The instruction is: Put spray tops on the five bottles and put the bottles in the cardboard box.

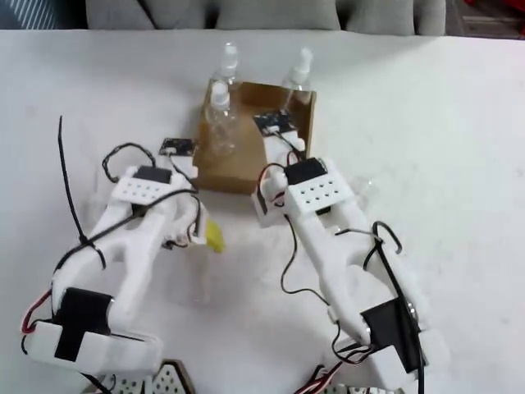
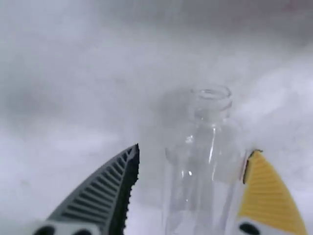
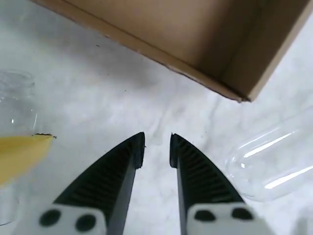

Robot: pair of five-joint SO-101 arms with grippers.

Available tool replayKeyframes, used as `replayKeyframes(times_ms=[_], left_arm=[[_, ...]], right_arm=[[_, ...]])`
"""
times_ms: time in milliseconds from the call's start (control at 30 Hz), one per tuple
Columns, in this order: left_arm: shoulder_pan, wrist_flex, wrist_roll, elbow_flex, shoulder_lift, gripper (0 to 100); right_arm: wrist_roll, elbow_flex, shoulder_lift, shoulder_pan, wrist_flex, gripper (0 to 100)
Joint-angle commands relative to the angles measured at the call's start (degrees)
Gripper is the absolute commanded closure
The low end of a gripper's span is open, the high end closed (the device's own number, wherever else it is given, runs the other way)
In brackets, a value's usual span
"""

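Left wrist view: left jaws [image 2: 194, 150] are standing open around an uncapped bottle [image 2: 203, 166]; the yellow jaw is touching its side, the dark jaw is sitting just apart. Bottle is standing upright mid-tabletop [image 1: 426, 98], near the box's [image 1: 215, 174] near edge. Right jaws [image 3: 157, 138] are hanging almost closed, a slit between them, holding nothing, beside a second bottle [image 3: 274, 166] lying on its side.

Judgement: step in hand is securing the bottle for capping. Closing should be landing on the body below the shoulder, gently, as thin plastic is likely to squash, leaving the neck free and vertical.
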Motion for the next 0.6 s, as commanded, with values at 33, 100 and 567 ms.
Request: replayKeyframes(times_ms=[33, 100, 567], left_arm=[[3.8, -2.8, 1.2, -0.3, 0.1, 68], [4.1, -5.2, 1.1, 0.9, 0.1, 73], [5.8, -7.7, 0.9, 3.3, -0.2, 96]], right_arm=[[0.5, -0.4, -2.2, 0.5, -0.6, 93.7], [0.5, -0.4, -2.2, 0.5, -0.6, 93.7], [0.5, -0.4, -2.2, 0.5, -0.4, 93.9]])
